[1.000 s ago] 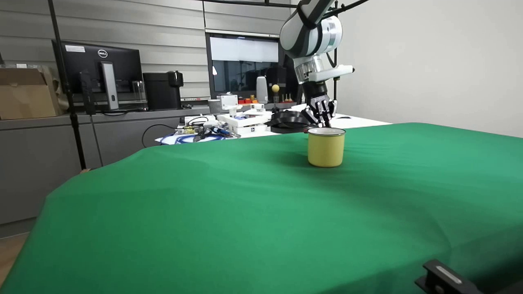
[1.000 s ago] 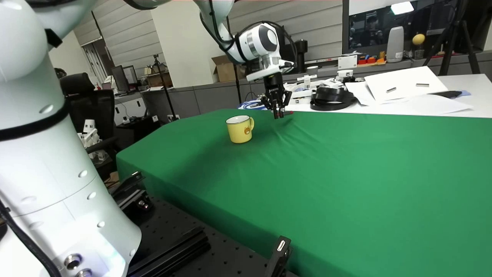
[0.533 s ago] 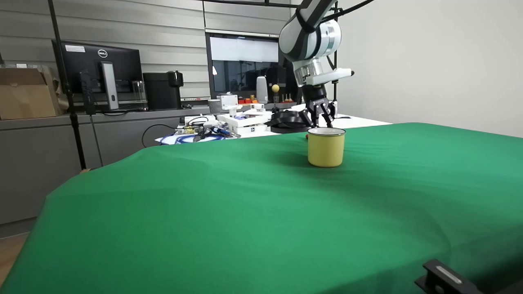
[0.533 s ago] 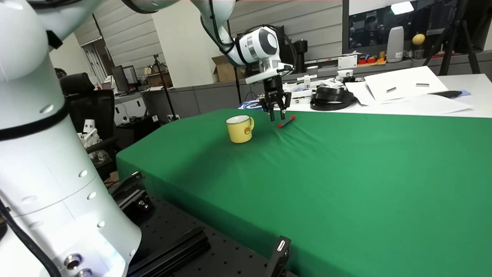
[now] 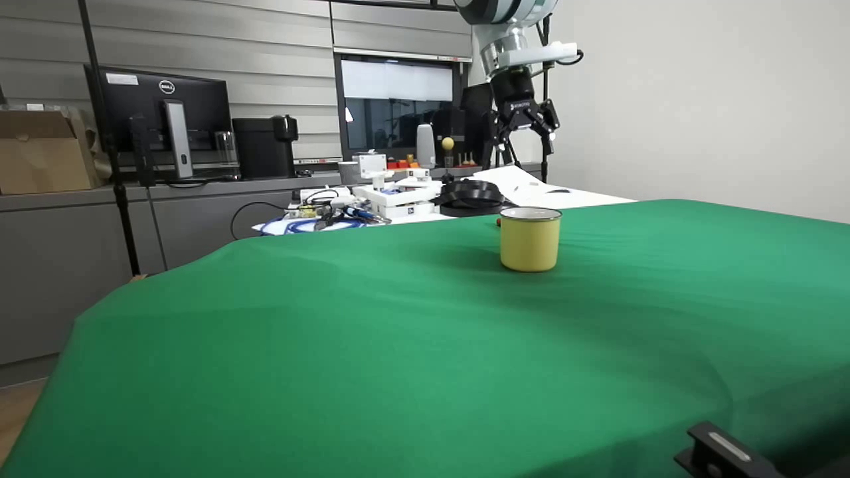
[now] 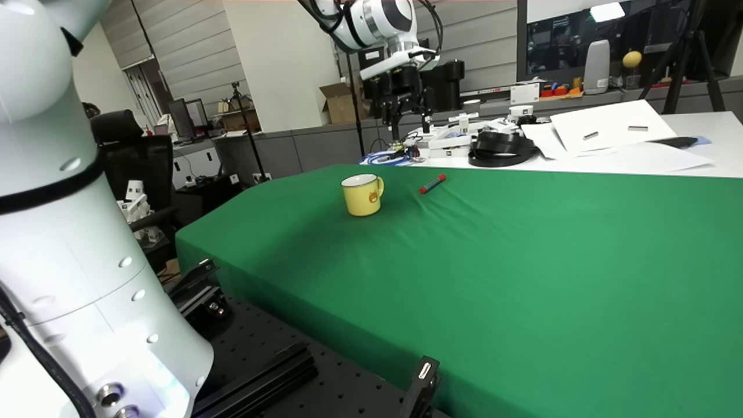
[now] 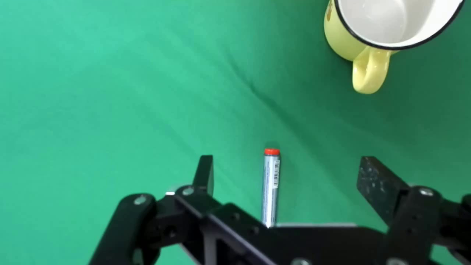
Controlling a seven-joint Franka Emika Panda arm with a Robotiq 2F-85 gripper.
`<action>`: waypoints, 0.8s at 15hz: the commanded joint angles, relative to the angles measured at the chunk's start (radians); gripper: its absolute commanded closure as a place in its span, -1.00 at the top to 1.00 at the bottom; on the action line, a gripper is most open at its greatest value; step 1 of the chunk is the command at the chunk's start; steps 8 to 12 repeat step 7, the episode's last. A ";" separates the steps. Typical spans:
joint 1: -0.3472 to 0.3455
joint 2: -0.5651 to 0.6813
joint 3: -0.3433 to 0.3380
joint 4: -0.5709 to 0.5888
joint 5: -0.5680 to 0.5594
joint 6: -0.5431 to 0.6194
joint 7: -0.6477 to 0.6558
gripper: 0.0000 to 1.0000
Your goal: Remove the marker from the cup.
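Jaws spread wide, your gripper [image 7: 287, 171] hangs above the green cloth [image 7: 110, 92]. Below it the marker [image 7: 271, 184] lies on the cloth, partly hidden by the gripper in your wrist view; in an exterior view you see both its red ends [image 6: 442, 177]. Near the marker but apart, the yellow cup [image 7: 340, 40] stands upright, its handle [image 7: 371, 71] on the marker's side.

The grey marker [image 6: 432, 184] with red ends lies flat on the table [image 6: 522, 261], apart from the yellow cup [image 6: 360, 201], which stands upright, white inside with a dark rim.
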 commanded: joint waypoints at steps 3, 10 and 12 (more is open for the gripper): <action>0.000 -0.071 0.012 -0.055 0.007 -0.053 -0.009 1.00; 0.001 -0.095 0.017 -0.097 0.008 -0.057 -0.010 1.00; 0.001 -0.095 0.017 -0.097 0.008 -0.057 -0.010 1.00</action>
